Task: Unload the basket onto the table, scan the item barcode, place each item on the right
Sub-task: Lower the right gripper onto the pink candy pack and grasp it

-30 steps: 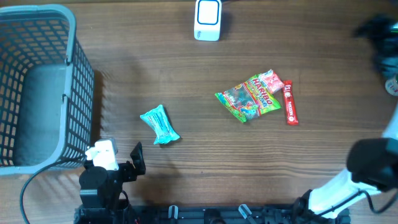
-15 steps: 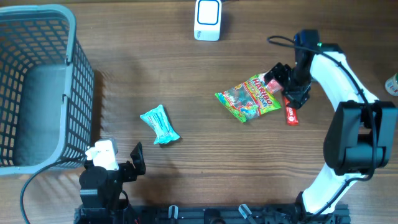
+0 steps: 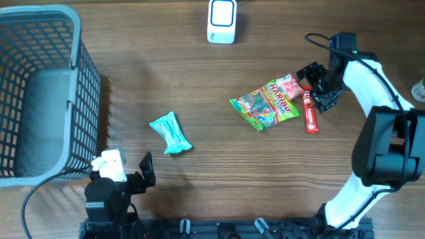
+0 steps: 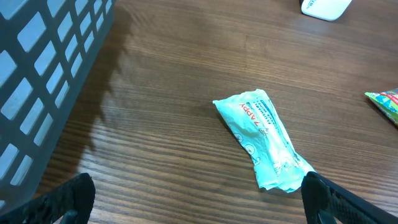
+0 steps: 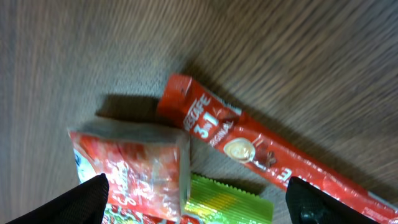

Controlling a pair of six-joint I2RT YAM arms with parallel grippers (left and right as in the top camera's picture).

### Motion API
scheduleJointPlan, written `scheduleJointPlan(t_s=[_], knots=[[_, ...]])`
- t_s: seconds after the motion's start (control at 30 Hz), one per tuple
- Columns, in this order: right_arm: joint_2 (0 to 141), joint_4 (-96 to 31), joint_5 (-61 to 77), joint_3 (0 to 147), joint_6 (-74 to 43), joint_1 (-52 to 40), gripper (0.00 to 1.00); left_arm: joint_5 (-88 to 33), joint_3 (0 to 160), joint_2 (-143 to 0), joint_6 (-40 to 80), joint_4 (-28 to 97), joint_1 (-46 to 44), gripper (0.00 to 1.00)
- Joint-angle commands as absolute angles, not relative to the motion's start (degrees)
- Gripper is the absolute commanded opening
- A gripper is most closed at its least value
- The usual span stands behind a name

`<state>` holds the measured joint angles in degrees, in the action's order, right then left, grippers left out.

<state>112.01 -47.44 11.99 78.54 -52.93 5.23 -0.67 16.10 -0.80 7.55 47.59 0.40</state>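
Over on the right side of the table, your right gripper [image 3: 320,86] hangs just above the snack cluster with its jaws spread wide and nothing held between them. From its wrist camera you look down on a red Nescafé 3in1 stick [image 5: 249,152] lying flat on the wood. One end of the stick sits just beside a red snack pack [image 5: 134,168], and a corner of the green Haribo bag [image 5: 227,205] shows under that pack. Overhead, the red pack rests against the upper right corner of the Haribo bag, and the stick lies along the bag's right edge. The white barcode scanner [image 3: 222,20] stands at the far edge of the table, well apart from these items. Your left gripper [image 4: 199,199] is parked low near the front edge, fully open and empty. The teal Zappy packet [image 4: 264,146] lies ahead of it, and the grey basket [image 3: 83,86] stands to its left.
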Motion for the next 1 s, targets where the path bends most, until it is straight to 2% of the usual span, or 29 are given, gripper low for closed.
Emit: scheduleJointPlan(t_s=[0.0, 0.4, 0.6, 0.77, 0.97], knots=[[113.08, -46.74, 12.16, 78.24, -54.15, 4.67, 0.9, 0.08, 15.64, -0.49, 6.24, 47.44, 0.1, 1.0], [118.56, -43.66, 16.23, 78.24, -55.72, 4.45, 0.8, 0.05, 15.64, -0.49, 6.24, 47.44, 0.1, 1.0], [122.39, -43.33, 16.43, 78.24, -56.03, 4.36, 0.57, 0.05, 15.64, -0.49, 6.24, 47.44, 0.1, 1.0], [122.63, -43.05, 16.32, 78.32, -55.64, 4.51, 0.06, 0.08, 15.64, -0.49, 6.24, 47.44, 0.1, 1.0], [118.21, -46.15, 16.58, 78.94, -53.71, 4.58, 0.05, 0.08, 15.64, -0.49, 6.24, 47.44, 0.1, 1.0]])
